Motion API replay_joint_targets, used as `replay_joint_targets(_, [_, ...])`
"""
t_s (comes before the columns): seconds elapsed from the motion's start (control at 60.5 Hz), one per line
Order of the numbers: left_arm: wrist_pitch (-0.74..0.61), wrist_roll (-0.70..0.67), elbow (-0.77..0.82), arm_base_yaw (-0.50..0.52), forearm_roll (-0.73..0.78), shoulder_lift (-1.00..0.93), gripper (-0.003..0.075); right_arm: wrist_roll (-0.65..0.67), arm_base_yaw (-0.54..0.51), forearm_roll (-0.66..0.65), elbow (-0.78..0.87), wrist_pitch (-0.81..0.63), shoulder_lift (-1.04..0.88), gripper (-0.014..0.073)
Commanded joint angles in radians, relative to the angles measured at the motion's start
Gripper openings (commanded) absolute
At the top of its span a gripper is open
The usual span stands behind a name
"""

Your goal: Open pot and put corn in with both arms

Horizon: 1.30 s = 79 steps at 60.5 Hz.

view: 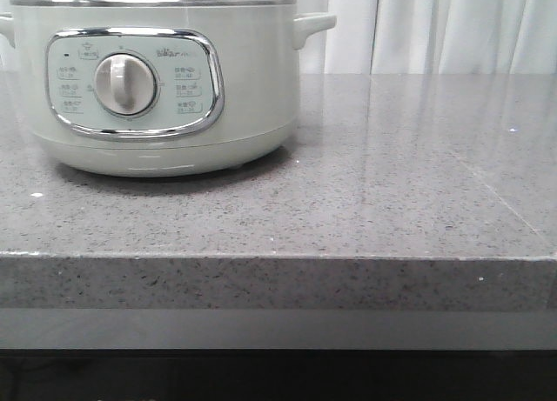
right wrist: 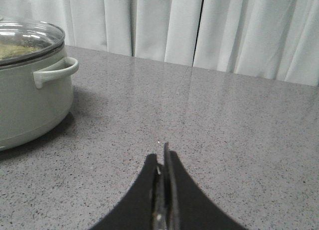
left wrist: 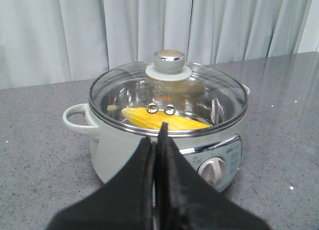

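We see the pot (left wrist: 167,135) sitting on the grey counter (view: 392,183) with its glass lid (left wrist: 168,98) on, the corn (left wrist: 162,120) lying inside beneath it. Both the left gripper (left wrist: 157,140) and right gripper (right wrist: 163,162) are clenched on nothing. We reckon the lid is fragile and slick; its knob (left wrist: 169,61) in the centre is the handhold.

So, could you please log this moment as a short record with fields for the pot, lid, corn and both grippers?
pot: pale green cooker on the grey counter
lid: glass lid on the pot, knob free
corn: yellow cob inside the pot, seen through the lid
left gripper: shut, empty, apart from the pot
right gripper: shut, empty, above the counter
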Motion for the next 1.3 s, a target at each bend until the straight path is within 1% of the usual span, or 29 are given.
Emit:
replay_joint_targets(0.0, [-0.093, 0.000, 0.006, -0.007, -0.019, -0.044, -0.0018, -0.007, 0.003, 0.002, -0.025, -0.076, 0.006, -0.0067])
replay_joint_targets(0.446, [-0.091, 0.000, 0.064, -0.007, -0.019, -0.061, -0.0018, -0.007, 0.003, 0.002, -0.025, -0.075, 0.006, -0.0067])
replay_joint_targets(0.71, [-0.097, 0.000, 0.070, -0.007, -0.019, -0.061, -0.0018, -0.007, 0.003, 0.002, -0.025, -0.075, 0.006, -0.0067])
replay_joint_targets(0.776, [-0.097, -0.008, 0.085, -0.002, 0.019, -0.074, -0.0018, -0.007, 0.003, 0.002, -0.025, -0.075, 0.006, -0.0067])
replay_joint_targets(0.826, [-0.099, -0.055, 0.107, 0.011, 0.070, -0.092, -0.0018, -0.007, 0.003, 0.002, -0.025, -0.075, 0.006, -0.0067])
replay_joint_targets(0.908, [-0.099, -0.170, 0.149, 0.049, 0.149, -0.143, -0.0018, -0.007, 0.003, 0.002, -0.025, -0.075, 0.006, -0.0067])
replay_joint_targets(0.941, [-0.099, -0.219, 0.174, 0.075, 0.178, -0.178, -0.0018, -0.007, 0.003, 0.002, -0.025, -0.075, 0.006, -0.0067])
replay_joint_targets(0.974, [-0.101, -0.238, 0.196, 0.099, 0.185, -0.210, -0.0018, -0.007, 0.003, 0.002, -0.025, -0.075, 0.006, -0.0067])
replay_joint_targets(1.14, [-0.101, -0.239, 0.311, 0.225, 0.185, -0.390, -0.0018, -0.007, 0.003, 0.002, -0.025, -0.075, 0.006, -0.0067])
replay_joint_targets(1.288, [-0.149, -0.239, 0.396, 0.287, 0.183, -0.382, -0.0018, -0.007, 0.003, 0.002, -0.025, -0.072, 0.007, -0.0067])
